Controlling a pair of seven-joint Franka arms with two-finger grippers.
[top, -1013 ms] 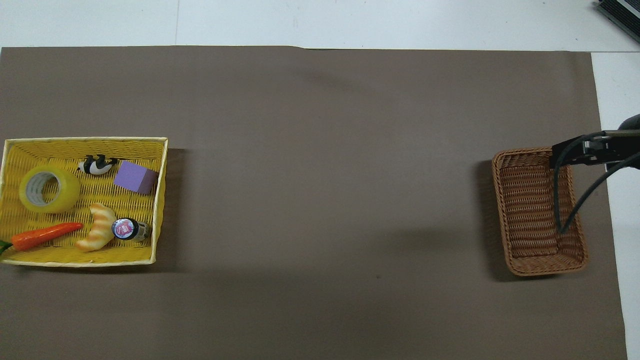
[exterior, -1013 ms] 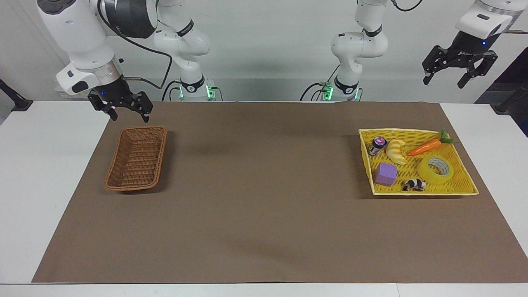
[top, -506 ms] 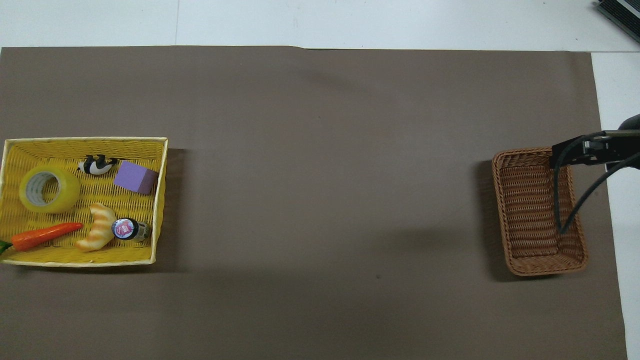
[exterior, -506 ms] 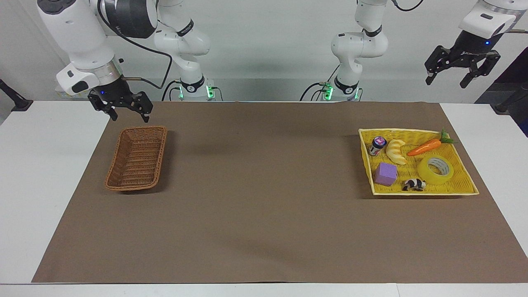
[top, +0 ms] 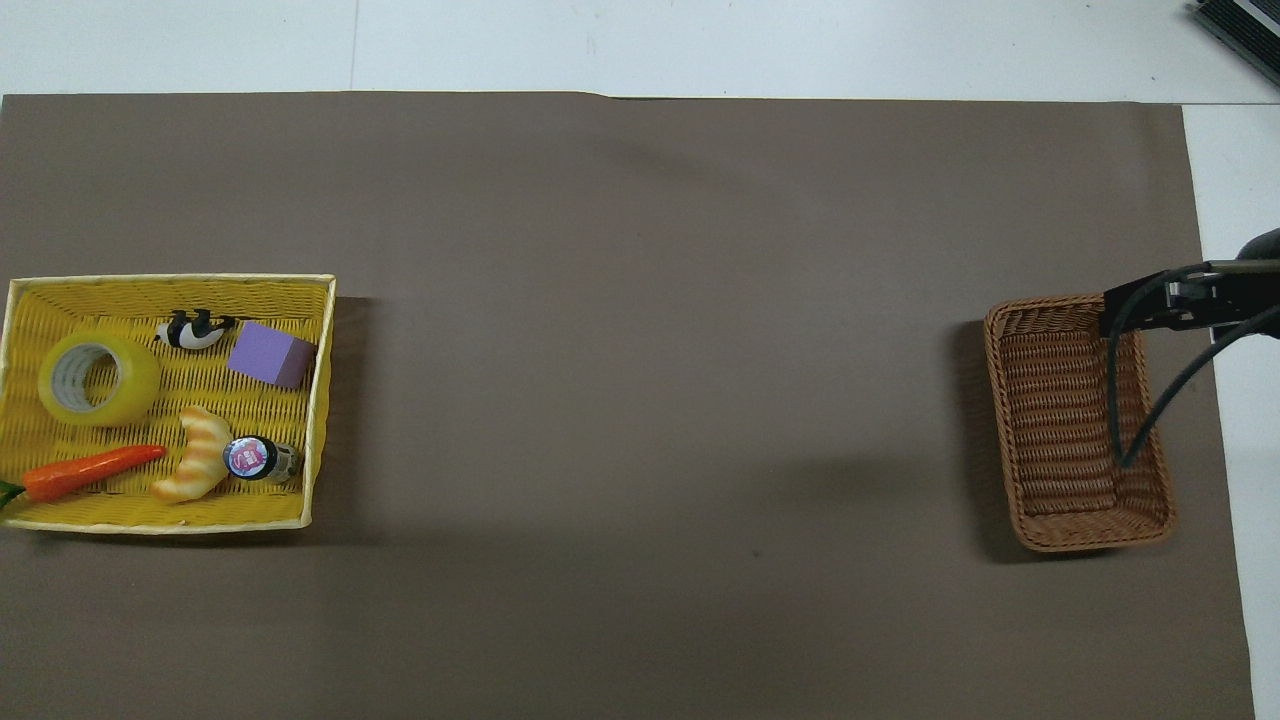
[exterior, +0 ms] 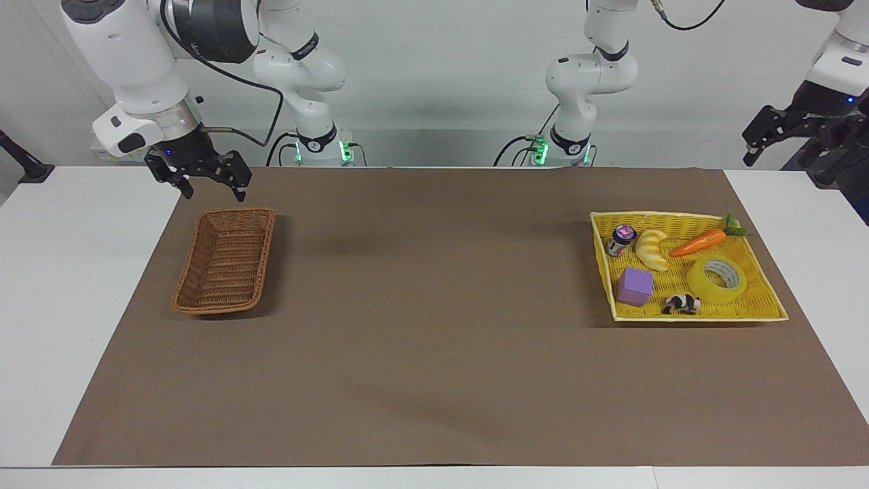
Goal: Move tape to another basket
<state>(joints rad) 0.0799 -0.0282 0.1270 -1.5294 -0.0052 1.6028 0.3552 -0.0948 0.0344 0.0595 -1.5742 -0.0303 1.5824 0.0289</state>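
Observation:
The yellow tape roll (exterior: 706,288) lies flat in the bright-yellow woven tray (exterior: 699,318) at the left arm's end of the table; it also shows in the overhead view (top: 140,392). The brown wicker basket (exterior: 261,261) stands empty at the right arm's end, seen in the overhead view too (top: 1075,420). My left gripper (exterior: 781,146) is open and empty, high in the air over the white table end, apart from the tray. My right gripper (exterior: 212,191) is open and empty, high over the basket's end farthest from the robots, and waits.
In the tray with the tape lie a purple cube (exterior: 635,286), a carrot (exterior: 699,242), a croissant (exterior: 653,249), a small jar (exterior: 621,239) and a black-and-white toy animal (exterior: 681,303). A brown mat (exterior: 434,339) covers the table between tray and basket.
My left gripper has moved down and outward toward the left arm's end of the table. The right arm, the tape and both baskets have not moved.

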